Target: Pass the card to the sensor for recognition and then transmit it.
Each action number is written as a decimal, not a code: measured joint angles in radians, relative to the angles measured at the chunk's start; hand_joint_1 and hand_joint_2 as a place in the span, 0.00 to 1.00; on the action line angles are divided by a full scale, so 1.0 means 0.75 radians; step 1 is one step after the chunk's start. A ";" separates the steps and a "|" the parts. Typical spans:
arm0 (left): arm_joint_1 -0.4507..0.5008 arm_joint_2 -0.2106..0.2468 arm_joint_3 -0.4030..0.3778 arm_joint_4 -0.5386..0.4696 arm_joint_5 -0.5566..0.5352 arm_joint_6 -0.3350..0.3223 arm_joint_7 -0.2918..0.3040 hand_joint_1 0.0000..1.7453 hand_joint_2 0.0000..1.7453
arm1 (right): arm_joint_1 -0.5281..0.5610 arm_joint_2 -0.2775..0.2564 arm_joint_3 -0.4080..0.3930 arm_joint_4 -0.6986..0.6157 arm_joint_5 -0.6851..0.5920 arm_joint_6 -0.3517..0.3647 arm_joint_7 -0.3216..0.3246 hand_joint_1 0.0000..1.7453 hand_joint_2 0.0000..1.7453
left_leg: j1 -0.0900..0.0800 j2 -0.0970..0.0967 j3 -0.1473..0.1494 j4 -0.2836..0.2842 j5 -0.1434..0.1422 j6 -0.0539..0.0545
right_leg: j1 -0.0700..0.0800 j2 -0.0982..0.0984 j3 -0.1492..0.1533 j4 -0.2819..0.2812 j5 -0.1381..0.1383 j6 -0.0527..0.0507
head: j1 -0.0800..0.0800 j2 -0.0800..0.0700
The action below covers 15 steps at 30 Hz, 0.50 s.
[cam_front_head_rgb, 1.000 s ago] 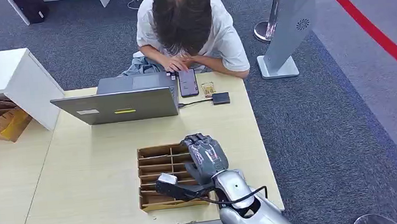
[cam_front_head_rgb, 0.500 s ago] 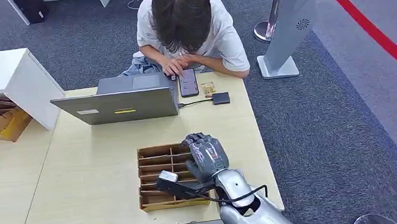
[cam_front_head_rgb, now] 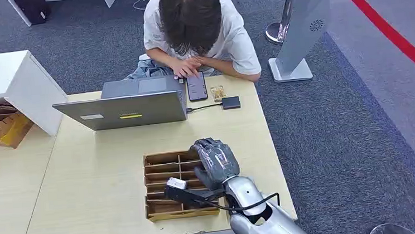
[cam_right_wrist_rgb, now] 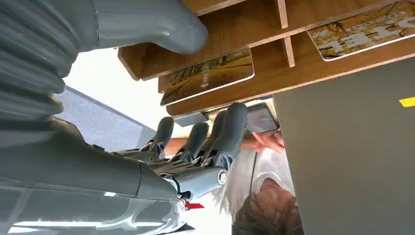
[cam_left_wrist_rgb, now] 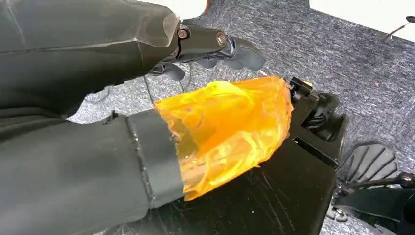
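- Right hand (cam_front_head_rgb: 215, 160) hovers over the cardboard tray (cam_front_head_rgb: 165, 170), fingers (cam_right_wrist_rgb: 230, 129) apart, holding nothing.
- Card (cam_right_wrist_rgb: 208, 75) lies in a slot just beside the thumb (cam_right_wrist_rgb: 161, 24).

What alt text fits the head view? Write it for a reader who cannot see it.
The robot's right hand hovers over a slotted cardboard tray on a pale wooden table. Across the table, a person leans over a phone beside a grey laptop.

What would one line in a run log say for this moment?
right hand: over cardboard tray, holding nothing | cards: in tray slots | left hand: hanging above floor | person: on phone
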 joint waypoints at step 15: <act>0.008 0.000 0.024 0.000 -0.014 0.009 -0.002 0.00 0.00 | 0.001 0.000 -0.007 -0.015 0.000 -0.002 0.000 0.41 1.00 | 0.000 0.000 0.000 0.000 0.000 0.000 | 0.000 0.000 0.000 0.000 0.000 0.000 | 0.000 0.000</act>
